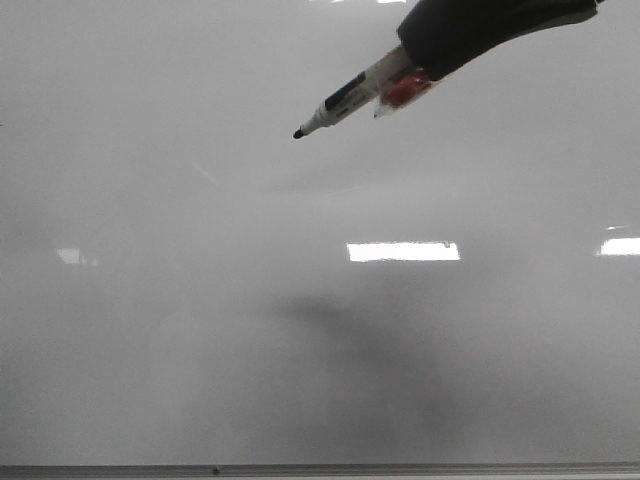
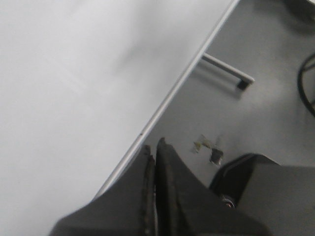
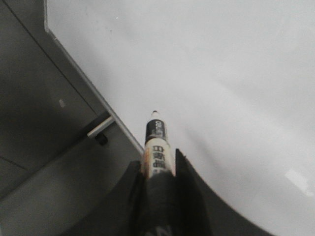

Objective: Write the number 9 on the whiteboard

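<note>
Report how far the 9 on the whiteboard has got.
Done: the right gripper is clamped on the marker, uncapped, black tip exposed. In hand: the marker is aimed at the whiteboard; the tip does not touch it. Left: the whole digit, since no ink line shows on the board in any view, only light reflections. The left gripper is shut and empty at the board's edge.
</note>
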`<state>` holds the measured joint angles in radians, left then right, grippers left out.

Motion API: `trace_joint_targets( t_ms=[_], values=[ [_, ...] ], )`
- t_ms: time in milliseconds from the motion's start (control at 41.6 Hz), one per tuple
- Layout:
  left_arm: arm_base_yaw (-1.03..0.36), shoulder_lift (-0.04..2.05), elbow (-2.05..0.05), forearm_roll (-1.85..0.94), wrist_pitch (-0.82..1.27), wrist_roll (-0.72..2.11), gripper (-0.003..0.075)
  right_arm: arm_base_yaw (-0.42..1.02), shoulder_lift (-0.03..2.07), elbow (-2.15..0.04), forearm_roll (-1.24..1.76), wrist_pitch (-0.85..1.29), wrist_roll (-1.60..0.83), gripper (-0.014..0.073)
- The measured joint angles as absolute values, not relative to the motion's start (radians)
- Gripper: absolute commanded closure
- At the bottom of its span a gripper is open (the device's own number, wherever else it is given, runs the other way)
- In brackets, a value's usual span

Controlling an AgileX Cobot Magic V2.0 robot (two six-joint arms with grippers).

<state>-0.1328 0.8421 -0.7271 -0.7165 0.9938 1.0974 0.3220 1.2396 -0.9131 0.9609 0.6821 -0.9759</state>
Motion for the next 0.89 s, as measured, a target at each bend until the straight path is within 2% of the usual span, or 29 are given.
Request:
trace_joint_targets(
  t_ms=[192, 312, 505, 889],
  values=[
    [-0.063, 0.598, -0.595, -0.819, 0.833, 1.097, 0.0739, 0.322, 1.356, -0.975, 1.003, 0.586, -0.978, 0.0664],
    [-0.058, 0.524, -0.568, -0.825, 0.788, 1.097, 0.0739, 0.322, 1.432, -1.030, 1.011, 0.530, -0.978, 0.0664],
    [-0.058, 0.501, -0.564, -0.829, 0.780, 1.097, 0.0739, 0.322, 1.532, -1.100, 1.029, 0.463, -0.979, 0.0664],
    [-0.058, 0.501, -0.562, -0.829, 0.775, 1.097, 0.0739, 0.399, 1.685, -1.199, 1.039, 0.532, -0.980, 0.0655]
  ],
)
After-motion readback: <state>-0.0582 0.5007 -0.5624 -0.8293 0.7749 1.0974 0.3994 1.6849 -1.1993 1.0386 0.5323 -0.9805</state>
